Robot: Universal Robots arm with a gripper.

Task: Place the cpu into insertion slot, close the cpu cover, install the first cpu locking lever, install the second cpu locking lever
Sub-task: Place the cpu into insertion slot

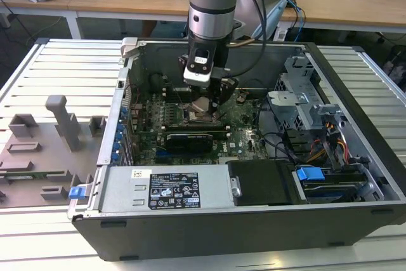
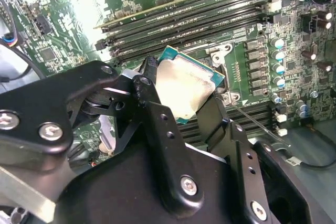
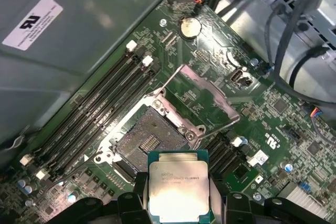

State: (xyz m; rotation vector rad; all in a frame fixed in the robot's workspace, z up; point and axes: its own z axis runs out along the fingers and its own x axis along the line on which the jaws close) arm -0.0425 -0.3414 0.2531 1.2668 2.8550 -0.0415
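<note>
My gripper (image 1: 206, 101) hangs inside the open computer case, shut on the cpu (image 1: 202, 105). In both wrist views the cpu (image 2: 184, 85) (image 3: 178, 186) is a silver-faced square chip with a green edge, pinched by its sides between the black fingers (image 2: 153, 106). It hovers tilted just above the insertion slot (image 3: 143, 141), a square black socket that lies bare on the green board. The cpu cover (image 3: 195, 77) stands swung open beside the slot. A thin metal lever rod (image 2: 258, 125) sticks out next to the socket.
Long black memory slots (image 3: 100, 114) run beside the socket. A grey power supply (image 1: 168, 188), a drive cage (image 1: 304, 103) and bundled cables (image 1: 330, 141) line the case. A grey parts fixture (image 1: 44, 150) sits on the table at the exterior view's left.
</note>
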